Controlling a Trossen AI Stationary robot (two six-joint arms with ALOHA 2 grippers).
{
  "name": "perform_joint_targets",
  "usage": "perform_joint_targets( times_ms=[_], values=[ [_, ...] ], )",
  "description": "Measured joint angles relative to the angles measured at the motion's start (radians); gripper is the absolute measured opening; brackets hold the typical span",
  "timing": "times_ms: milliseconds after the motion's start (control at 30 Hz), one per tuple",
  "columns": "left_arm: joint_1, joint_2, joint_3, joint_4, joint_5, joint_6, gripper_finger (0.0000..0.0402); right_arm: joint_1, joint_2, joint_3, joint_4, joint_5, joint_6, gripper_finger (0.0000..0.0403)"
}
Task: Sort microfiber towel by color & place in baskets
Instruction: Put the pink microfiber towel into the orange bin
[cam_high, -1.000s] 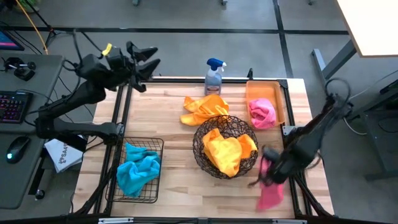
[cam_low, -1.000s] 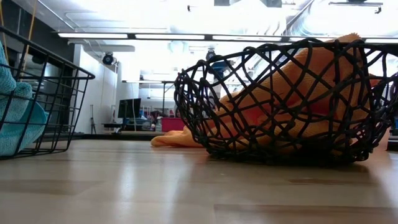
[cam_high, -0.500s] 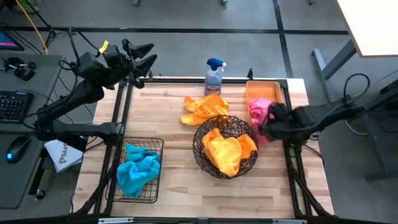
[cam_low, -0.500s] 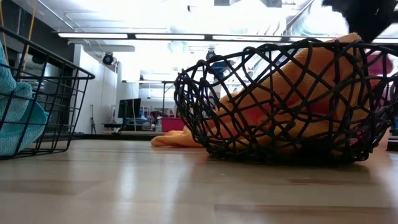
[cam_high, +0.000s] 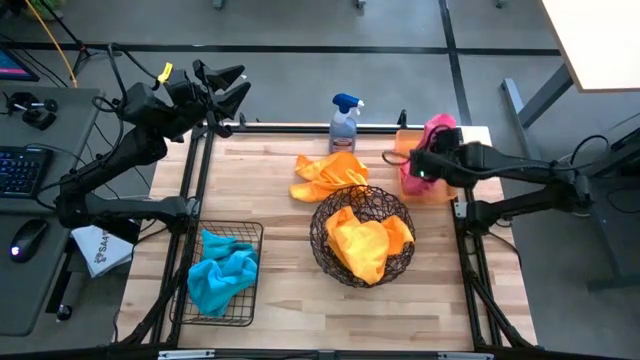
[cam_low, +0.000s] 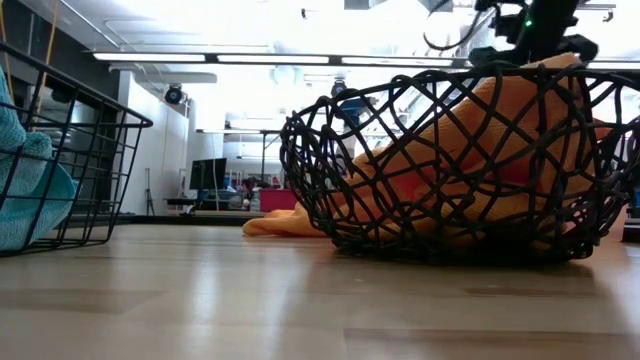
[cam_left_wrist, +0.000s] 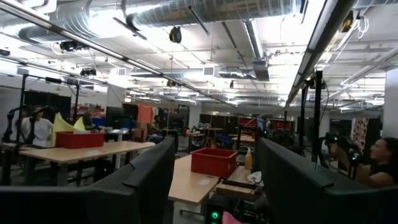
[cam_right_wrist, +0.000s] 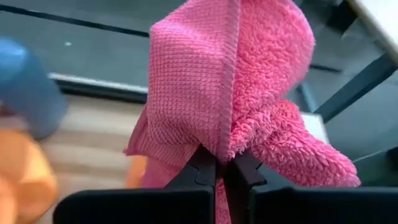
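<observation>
My right gripper (cam_high: 428, 150) hovers over the orange plastic tray (cam_high: 404, 141) at the table's far right and is shut on a pink towel (cam_high: 438, 127). A second pink towel (cam_high: 412, 186) lies in that tray. The round woven-wire basket (cam_high: 330, 215) holds an orange-yellow towel (cam_high: 365, 245), and another orange-yellow towel (cam_high: 328, 172) lies on the table behind it. A teal towel (cam_high: 222, 275) fills the black wire-grid basket (cam_high: 255, 232). My left gripper (cam_high: 232, 82) is open, raised beyond the table's far left corner. My right gripper pinches a bunched fold of the pink towel (cam_right_wrist: 225, 149) between its two fingers (cam_right_wrist: 202, 168), with a hemmed edge running down into the pinch. The towel is lifted clear and bulges past the fingertips over the tray.
A blue-topped spray bottle (cam_high: 345, 122) stands at the far edge, left of the tray. Bare wood shows along the near edge, between the two baskets. In the low view the round basket (cam_low: 460, 160) fills the right side, with my right arm (cam_low: 535, 30) above it.
My right gripper carried the pink towel from the near right part of the table, lifted clear, toward the far edge, and now holds it over the orange tray. It stayed shut on the towel throughout.
</observation>
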Motion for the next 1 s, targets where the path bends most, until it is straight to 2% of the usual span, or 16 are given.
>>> perform_joint_targets(
  times_ms=[100,233,300,433,567,700,767,867,1000],
  values=[
    [0.0,0.0,0.0,-0.002,0.0,0.0,0.0218,-0.081,0.001,-0.027,0.081,0.002,-0.112,0.0],
    [0.0,0.0,0.0,-0.009,-0.001,0.0,0.0218,-0.152,0.001,-0.136,0.237,-0.017,-0.182,0.0],
    [0.0,0.0,0.0,-0.009,-0.001,-0.001,0.0218,-0.194,0.001,-0.222,0.365,-0.1,-0.226,0.0],
    [0.0,0.0,0.0,-0.008,-0.003,-0.021,0.0218,-0.281,0.007,-0.396,0.652,-0.336,-0.348,0.0],
    [0.0,0.0,0.0,-0.008,-0.003,-0.058,0.0218,-0.396,0.011,-0.459,0.665,-0.501,-0.23,0.0],
    [-0.006,0.0,0.0,-0.008,0.01,-0.077,0.0218,-0.484,0.011,-0.459,0.664,-0.677,-0.352,0.0011],
    [-0.011,0.0,0.0,-0.009,0.011,-0.07,0.0218,-0.528,0.011,-0.443,0.656,-0.753,-0.406,0.003],
    [-0.012,0.001,0.0,-0.015,0.011,-0.057,0.0218,-0.58,0.01,-0.414,0.619,-0.841,-0.461,0.0082],
    [-0.012,0.001,0.0,-0.026,0.011,-0.054,0.0218,-0.608,0.011,-0.335,0.528,-0.852,-0.555,0.0172]
  ],
)
